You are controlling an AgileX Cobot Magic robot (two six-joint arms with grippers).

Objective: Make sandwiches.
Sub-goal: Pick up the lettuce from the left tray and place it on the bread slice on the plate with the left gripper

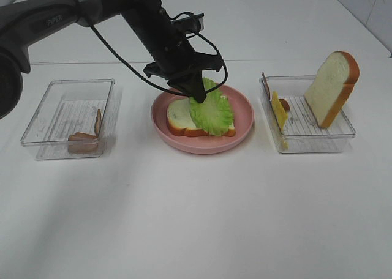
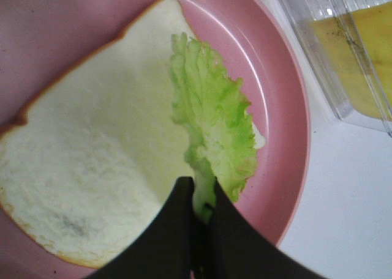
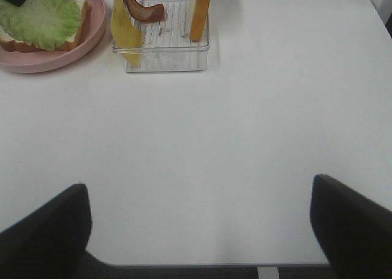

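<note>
The step in hand is laying the lettuce. The left tool [image 1: 199, 97] is clenched on one edge of the green ruffled lettuce leaf [image 1: 212, 112], which drapes over the white toy bread slice with an orange-brown crust [image 1: 177, 116] lying flat in the round pink plate [image 1: 203, 146]. That plate, in the middle of the white surface [image 1: 196, 218] between two trays, is where the sandwich is being built. The left wrist view shows the jaws pinched tight on the leaf's stem end, just above the bread.

The right tool [image 3: 197, 181] hangs released, jaws wide and holding nothing, over bare surface well short of the right-hand clear plastic tray [image 1: 318, 139].

The next move, as I judge it, is to let go so the leaf settles square on the bread, then lift straight up without dragging it. After that a filling has to be fetched.

Counted:
- Bread: two slices, one on the plate and a second bread slice [image 1: 331, 88] upright in the right-hand tray.
- Lettuce: one leaf.
- Cheese: one yellow cheese slice [image 1: 280, 112] leaning in the right-hand tray.
- Bacon: two brown bacon strips [image 1: 83, 142] in the left-hand clear tray [image 1: 64, 111], and what looks like one more beside the cheese, though it is too small to be sure.
- Trays: two.
- Plates: one.
</note>
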